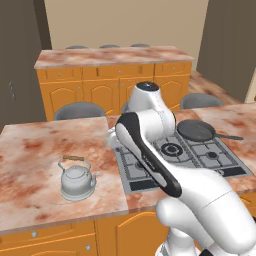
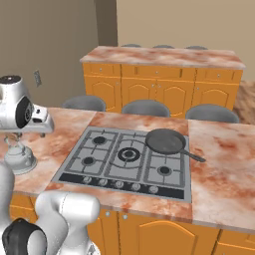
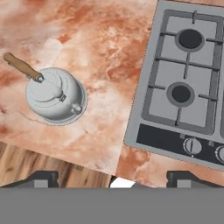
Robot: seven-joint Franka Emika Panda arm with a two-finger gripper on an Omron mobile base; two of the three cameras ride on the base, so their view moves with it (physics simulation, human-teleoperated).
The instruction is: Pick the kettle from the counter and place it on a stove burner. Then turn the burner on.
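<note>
The small silver kettle (image 1: 77, 180) with its brown handle stands upright on the marbled counter (image 1: 30, 150), left of the inset grey cooktop (image 1: 200, 155). From the right base it shows as the kettle (image 2: 20, 157) just below my white hand. My gripper (image 3: 113, 178) hangs above the counter (image 3: 100, 52) and is open, its two dark fingertips (image 3: 41, 177) wide apart with nothing between them. Looking down from the hand, the kettle (image 3: 54, 94) lies to the upper left and the cooktop (image 3: 183, 83) to the right, with its knobs (image 3: 192, 145) along the near edge.
A flat dark pan (image 1: 196, 130) sits on the cooktop's far right burner, handle pointing right; it is also the pan (image 2: 165, 141) from the right base. Grey stools (image 2: 147, 107) line the counter's far side. A second marbled counter (image 2: 164, 57) with orange cabinets stands behind.
</note>
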